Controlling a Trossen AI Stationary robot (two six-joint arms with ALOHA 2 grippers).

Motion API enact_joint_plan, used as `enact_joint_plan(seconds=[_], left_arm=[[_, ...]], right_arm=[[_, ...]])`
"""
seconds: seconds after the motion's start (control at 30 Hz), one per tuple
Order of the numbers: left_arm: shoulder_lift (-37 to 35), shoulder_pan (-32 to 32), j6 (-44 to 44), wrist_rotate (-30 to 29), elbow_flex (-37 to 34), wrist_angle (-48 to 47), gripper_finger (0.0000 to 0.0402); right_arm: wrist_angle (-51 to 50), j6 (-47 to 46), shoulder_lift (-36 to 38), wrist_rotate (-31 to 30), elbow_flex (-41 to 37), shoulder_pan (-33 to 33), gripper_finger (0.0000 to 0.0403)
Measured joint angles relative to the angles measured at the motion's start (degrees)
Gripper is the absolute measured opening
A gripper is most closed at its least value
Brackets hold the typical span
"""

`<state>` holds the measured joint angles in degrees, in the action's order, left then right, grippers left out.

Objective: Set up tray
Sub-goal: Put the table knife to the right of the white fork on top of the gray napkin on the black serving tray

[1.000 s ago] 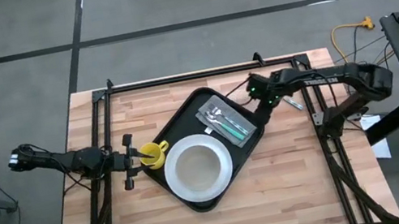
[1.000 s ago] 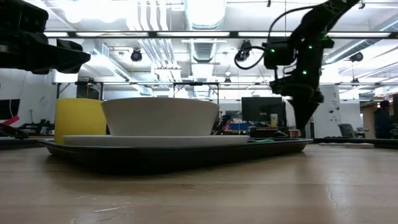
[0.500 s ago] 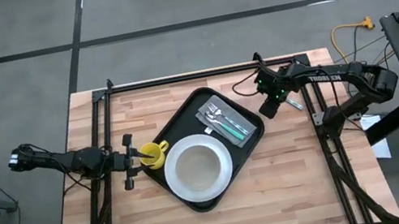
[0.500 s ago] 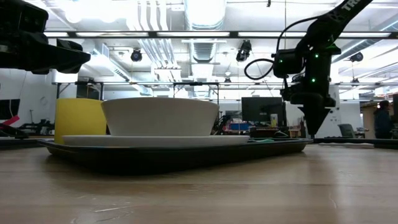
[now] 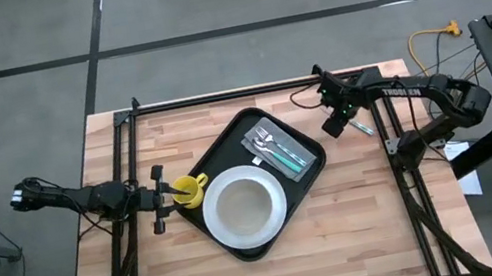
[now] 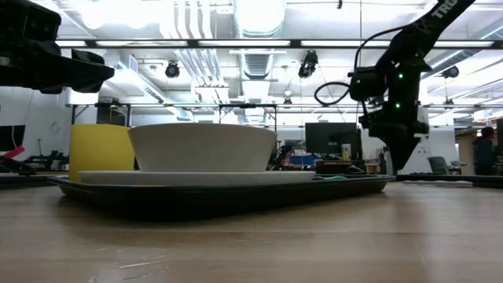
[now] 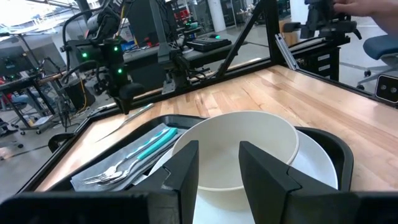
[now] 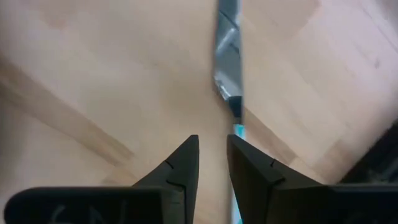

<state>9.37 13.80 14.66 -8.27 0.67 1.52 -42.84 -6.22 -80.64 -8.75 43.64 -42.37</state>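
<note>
Right tool (image 8: 211, 163) slightly parted, empty, above knife (image 8: 228, 59)

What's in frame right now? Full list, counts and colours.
tray: 1, black, mid-table
plate: 1, white, on tray
bowl: 1, white, on plate
cup: 1, yellow, tray's left edge
napkin: 1, grey, on tray
fork and spoon: 1 each, silver with teal, on napkin
knife: 1, silver with teal handle, on table right of tray
left gripper: beside cup, open
right gripper: above knife, open
</note>
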Motion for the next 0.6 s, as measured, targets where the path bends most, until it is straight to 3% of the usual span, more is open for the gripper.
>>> enact_joint_plan(seconds=[0.6], left_arm=[[0.0,0.0,0.0,0.0,0.0,0.0,0.0101]], right_arm=[[1.9,-1.5,0.0,-0.4,-3.7,-5.4,0.0073]])
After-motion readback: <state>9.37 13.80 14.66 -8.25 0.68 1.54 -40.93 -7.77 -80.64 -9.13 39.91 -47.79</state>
